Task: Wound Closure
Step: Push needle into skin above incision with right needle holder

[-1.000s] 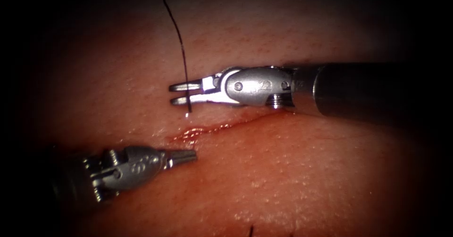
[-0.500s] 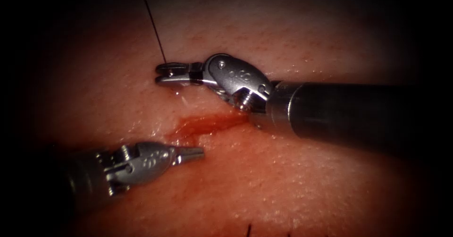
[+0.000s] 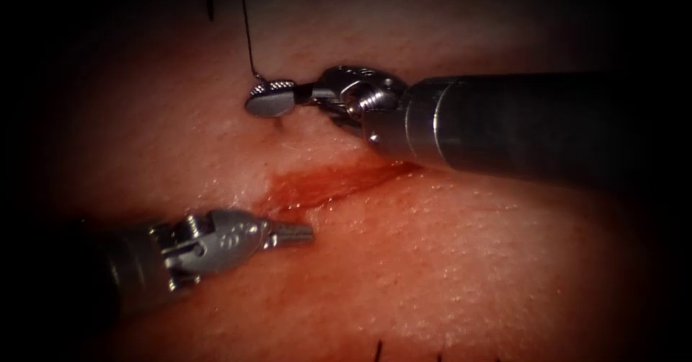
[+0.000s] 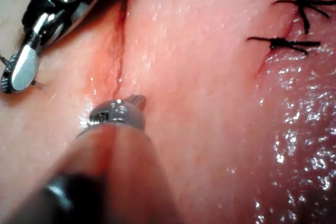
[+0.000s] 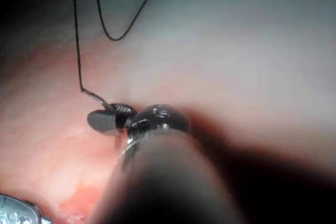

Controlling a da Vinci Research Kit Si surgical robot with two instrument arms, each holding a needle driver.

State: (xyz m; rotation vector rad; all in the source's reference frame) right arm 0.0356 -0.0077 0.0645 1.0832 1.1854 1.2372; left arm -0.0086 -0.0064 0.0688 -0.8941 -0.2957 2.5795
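Tissue: cut wetted by red fluid.
Right tool: jaws closed on the needle near its thread end, above the cut.
Left tool: jaws pressed together, nothing held, beside the cut.
Thread: led upward from the needle.

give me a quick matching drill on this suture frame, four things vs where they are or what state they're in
Things:
1. right tool
2. left tool
3. thread
4. red fluid

States:
a. jaws shut, holding nothing
b. lies along the cut
c. jaws shut on the needle near its tail end
d. runs up from the needle's tail

Pairs: 1-c, 2-a, 3-d, 4-b. Whether the needle's tip is in the tissue cannot be told.
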